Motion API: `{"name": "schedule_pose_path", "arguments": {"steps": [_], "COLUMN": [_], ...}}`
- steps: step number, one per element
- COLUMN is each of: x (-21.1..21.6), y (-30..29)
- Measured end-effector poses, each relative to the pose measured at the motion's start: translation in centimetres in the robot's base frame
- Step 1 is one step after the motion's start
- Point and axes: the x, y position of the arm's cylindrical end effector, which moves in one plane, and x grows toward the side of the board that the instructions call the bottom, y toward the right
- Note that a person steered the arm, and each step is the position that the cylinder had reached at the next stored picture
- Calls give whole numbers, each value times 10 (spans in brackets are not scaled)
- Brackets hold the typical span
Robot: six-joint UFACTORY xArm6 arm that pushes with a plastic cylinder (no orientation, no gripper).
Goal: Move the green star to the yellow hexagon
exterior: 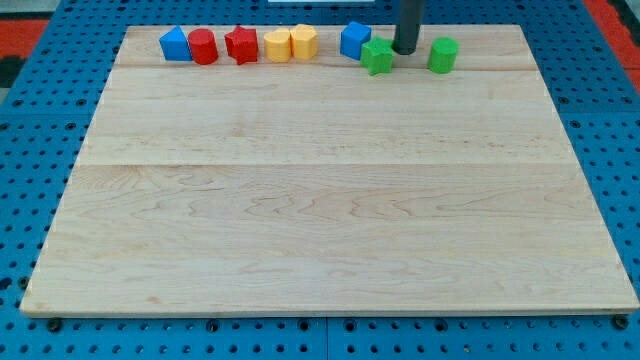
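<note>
green star (377, 57): one, touched on the view's right by my tip (404, 51) | yellow hexagon (304, 41): one | blocks counted: eight | gripper: none fitted

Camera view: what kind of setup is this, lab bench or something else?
Likely a robotics lab tabletop rig: a wooden board sits on a blue perforated base, small coloured blocks like the green star line the view's top edge, and my tip stands just right of it.

No legible text (seemingly) anywhere.
</note>
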Motion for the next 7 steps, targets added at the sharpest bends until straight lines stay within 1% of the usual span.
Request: {"name": "schedule_pose_path", "arguments": {"steps": [2, 3, 4, 5, 6, 7], "x": [48, 50, 40, 22, 15, -9], "y": [-4, 13, 18, 4, 4, -6]}}
